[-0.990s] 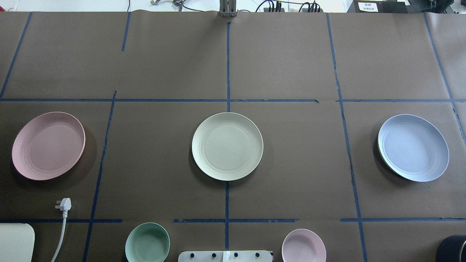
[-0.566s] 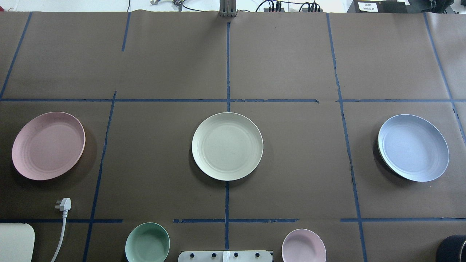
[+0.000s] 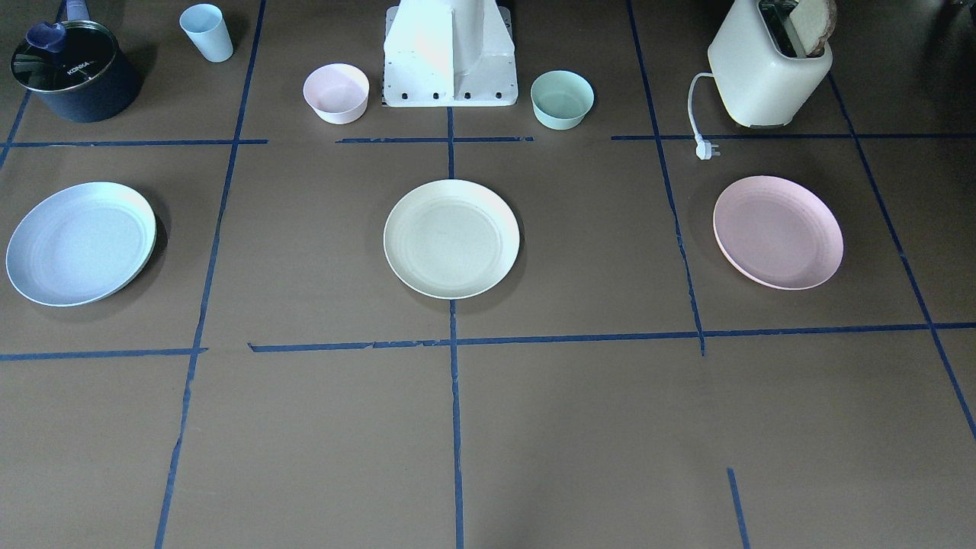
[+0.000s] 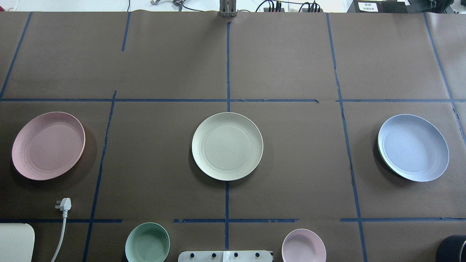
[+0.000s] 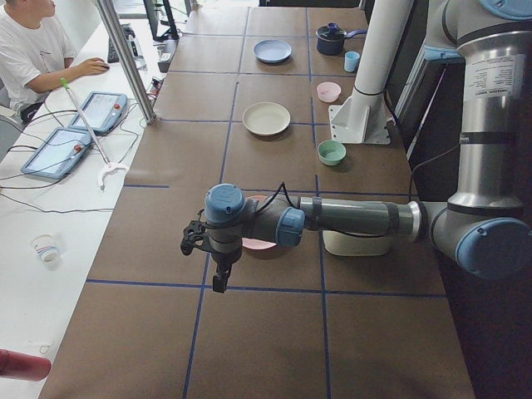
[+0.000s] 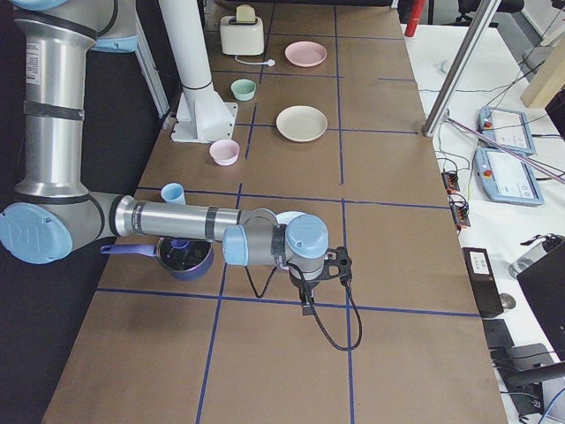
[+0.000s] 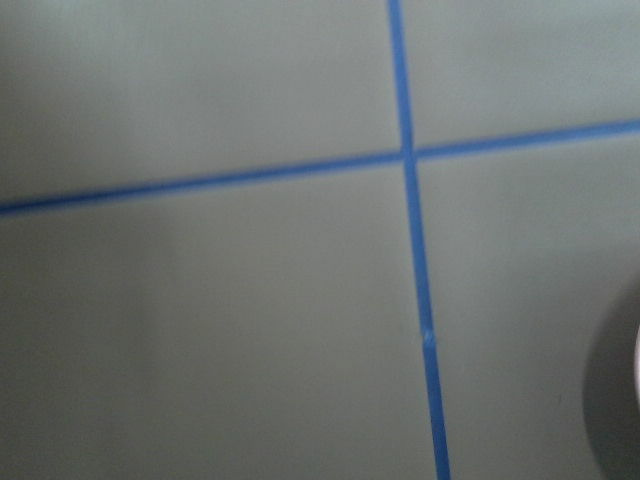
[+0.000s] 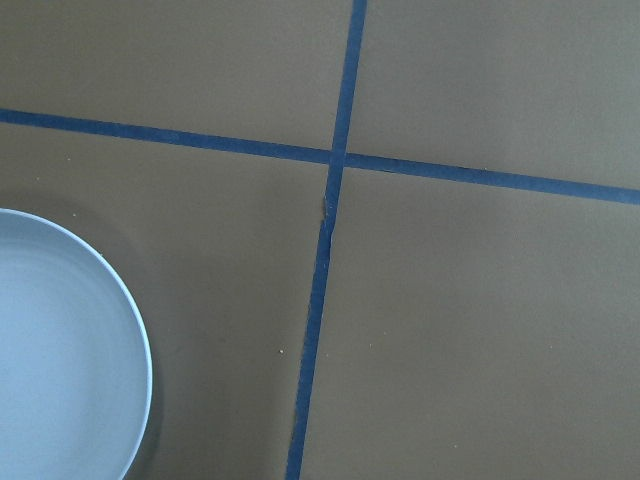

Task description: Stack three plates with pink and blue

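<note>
Three plates lie apart in a row on the brown table. The cream-white plate (image 4: 227, 146) is in the middle, the pale pink plate (image 4: 48, 145) at the left, the light blue plate (image 4: 413, 147) at the right. Neither gripper shows in the overhead or front views. In the exterior left view my left gripper (image 5: 193, 238) hangs over the table by the pink plate (image 5: 258, 243). In the exterior right view my right gripper (image 6: 305, 288) hangs by the blue plate (image 6: 287, 217). I cannot tell whether either is open or shut. The right wrist view shows the blue plate's rim (image 8: 60, 350).
A mint-green bowl (image 4: 147, 242) and a small pink bowl (image 4: 304, 245) flank the robot base (image 3: 450, 53). A toaster (image 3: 766, 65) with a loose plug (image 4: 63, 204) stands behind the pink plate. A dark pot (image 3: 72, 69) and a blue cup (image 3: 207, 32) stand behind the blue plate.
</note>
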